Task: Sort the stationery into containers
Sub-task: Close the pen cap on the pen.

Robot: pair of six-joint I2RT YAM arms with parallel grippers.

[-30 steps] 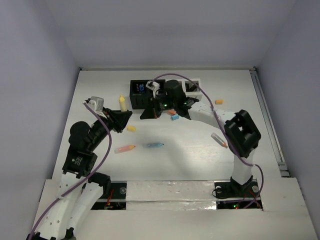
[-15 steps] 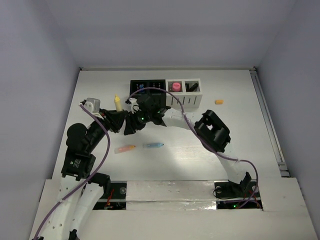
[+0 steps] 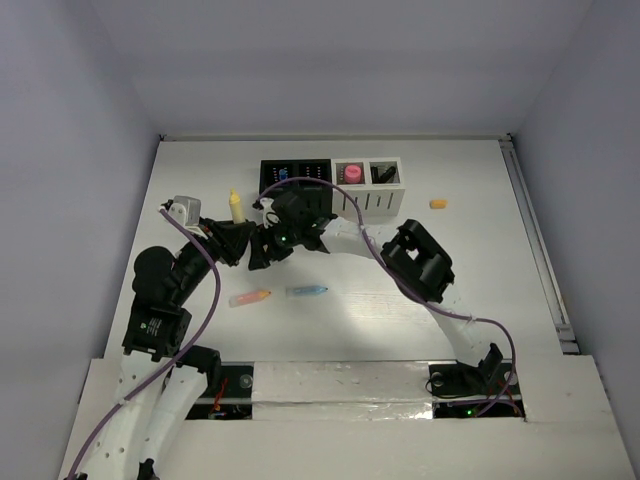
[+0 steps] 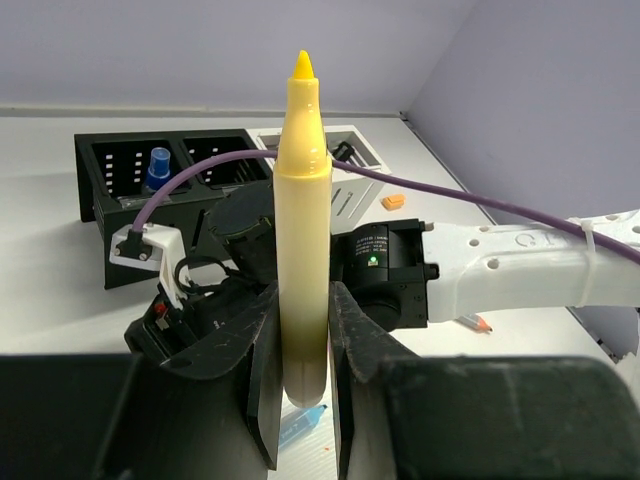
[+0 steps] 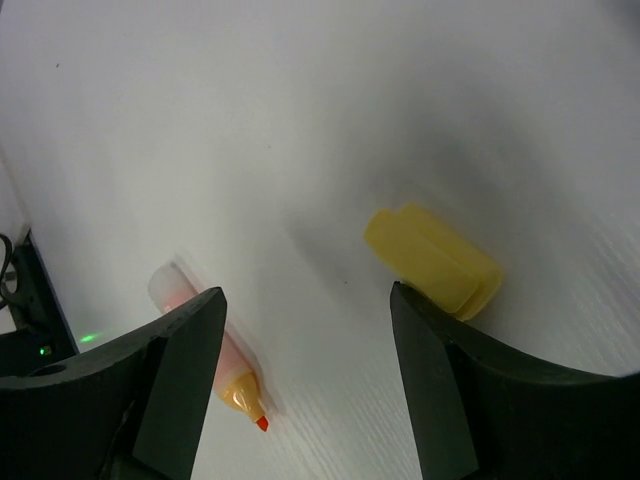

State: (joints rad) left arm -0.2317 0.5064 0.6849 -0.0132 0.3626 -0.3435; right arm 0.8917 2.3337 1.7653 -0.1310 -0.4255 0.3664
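My left gripper is shut on a pale yellow marker, held upright with its tip up; from above the marker shows left of the containers. The containers are a row of two black and two white cubes at the back. My right gripper hangs open just above the table, a yellow cap by its right finger and an orange highlighter by its left. In the top view the right gripper hides the cap. A blue highlighter lies beside the orange one.
A pink item sits in one white cube and a blue one in a black cube. A small orange bit lies right of the row. The right arm stretches across the middle, close to my left gripper.
The right arm swung from the black containers down and left to above the yellow cap, and its jaws opened. The left gripper moved the yellow marker slightly to the left.
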